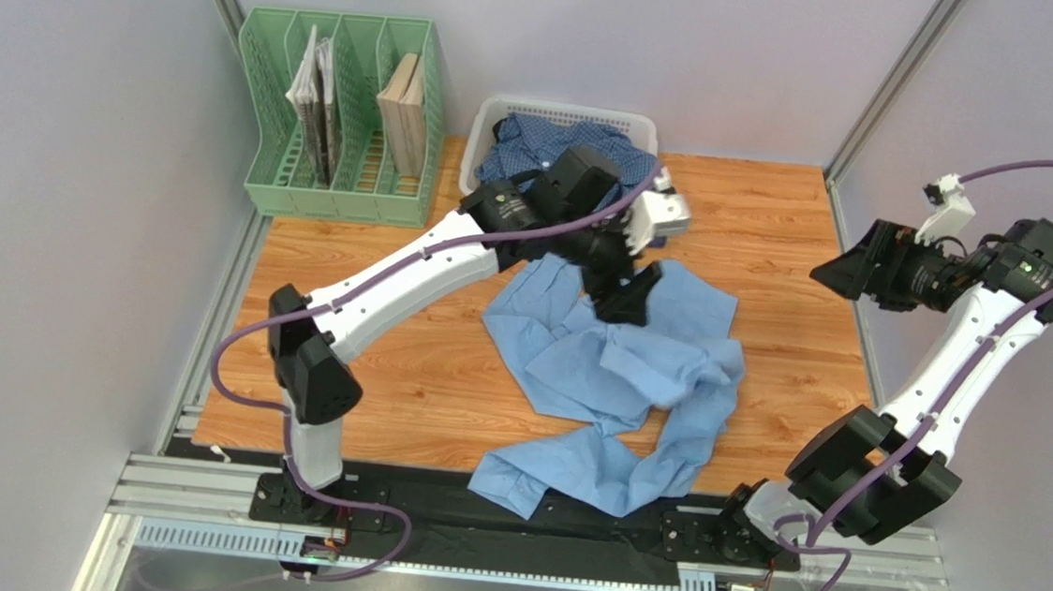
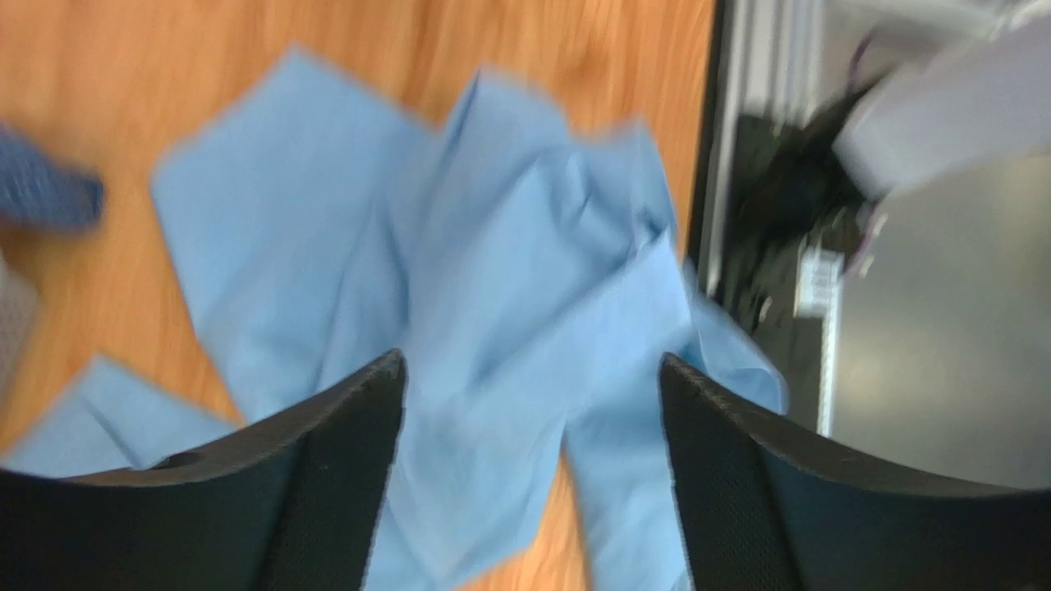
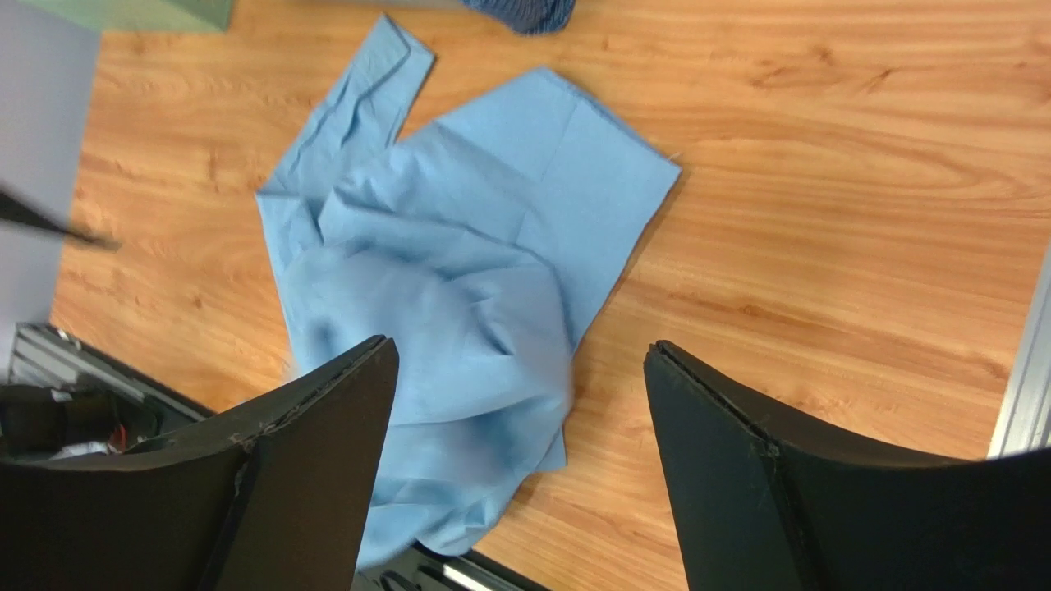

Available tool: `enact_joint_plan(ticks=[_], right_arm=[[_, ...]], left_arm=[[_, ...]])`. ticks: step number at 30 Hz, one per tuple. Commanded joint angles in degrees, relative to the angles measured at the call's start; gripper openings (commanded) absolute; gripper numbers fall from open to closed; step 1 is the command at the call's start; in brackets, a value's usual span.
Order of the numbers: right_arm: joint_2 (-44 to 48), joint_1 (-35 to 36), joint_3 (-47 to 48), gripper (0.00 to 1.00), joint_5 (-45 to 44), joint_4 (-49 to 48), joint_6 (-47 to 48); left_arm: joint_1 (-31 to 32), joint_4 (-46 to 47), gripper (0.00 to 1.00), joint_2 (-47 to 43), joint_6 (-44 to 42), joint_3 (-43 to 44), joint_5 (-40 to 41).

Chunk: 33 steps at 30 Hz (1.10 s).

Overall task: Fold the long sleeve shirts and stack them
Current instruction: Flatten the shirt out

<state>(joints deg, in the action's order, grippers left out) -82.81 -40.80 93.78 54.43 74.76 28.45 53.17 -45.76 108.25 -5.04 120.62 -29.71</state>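
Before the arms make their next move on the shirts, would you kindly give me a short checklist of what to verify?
1. Left gripper open, holding nothing: ok.
2. Right gripper open, holding nothing: ok.
3. Plain light sky-blue cloth shirt spread flat: not ok, crumpled, one end over the wooden table's near edge.
4. Darker blue checked cloth shirt out on the table: not ok, it lies in the white slotted plastic basket.
5. Light shirt facing front up: cannot tell.
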Motion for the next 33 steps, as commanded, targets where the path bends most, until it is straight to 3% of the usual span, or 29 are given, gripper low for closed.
enact_joint_plan(ticks=[1,4,6,11,14,20,24,27,28,29,30,32,33], right_arm=[[5.4,2.6,-5.3,0.80,-1.8,20.7,12.8],[8.3,8.0,-9.8,0.82,-3.8,20.2,17.5],[10.5,14.1,-12.7,0.83,-7.0,17.9,16.7],[15.7,26.1,-23.6,0.84,-13.6,6.6,10.7],[18.2,32.7,-28.2,0.83,-17.6,0.1,4.4],[14.4,39.1,-32.9,0.84,-26.9,-9.3,0.6],[11.6,39.7,-37.1,0.85,-32.0,-13.8,1.6],[8.9,39.7,-39.6,0.84,-34.2,-16.1,3.1],[8.1,39.7,-40.2,0.83,-34.5,-17.3,3.3],[6.8,39.7,-40.8,0.82,-34.8,-18.1,3.4],[6.0,39.9,-41.6,0.79,-35.4,-20.1,3.4],[3.2,40.5,-41.8,0.74,-36.6,-21.9,3.1],[2.1,42.4,-41.0,0.60,-36.8,-23.2,2.8]], left_arm=[[-13.5,-3.0,0.91,-11.8,-12.6,-21.4,-3.7],[-18.6,-4.6,0.93,-11.7,-19.6,-29.3,-5.4],[-18.8,-4.4,0.94,-9.5,-23.2,-31.6,-3.3],[-18.8,-0.4,0.94,-3.7,-26.5,-32.5,-3.6],[-18.8,1.0,0.92,-0.9,-26.2,-33.6,0.3],[-18.8,1.8,0.90,4.7,-23.3,-32.6,6.9],[-18.8,1.6,0.88,6.5,-22.6,-33.2,8.5],[-18.8,-1.0,0.70,6.6,-23.7,-34.3,7.0],[-19.0,-1.9,0.45,6.5,-23.9,-34.6,6.3],[-19.1,-2.9,0.27,5.9,-24.3,-35.1,4.2],[-19.9,-4.8,0.00,5.2,-24.0,-35.4,3.4],[-21.7,-5.8,0.00,1.0,-22.7,-36.9,-0.4],[-24.1,-6.0,0.00,-0.9,-21.8,-37.3,-1.7]])
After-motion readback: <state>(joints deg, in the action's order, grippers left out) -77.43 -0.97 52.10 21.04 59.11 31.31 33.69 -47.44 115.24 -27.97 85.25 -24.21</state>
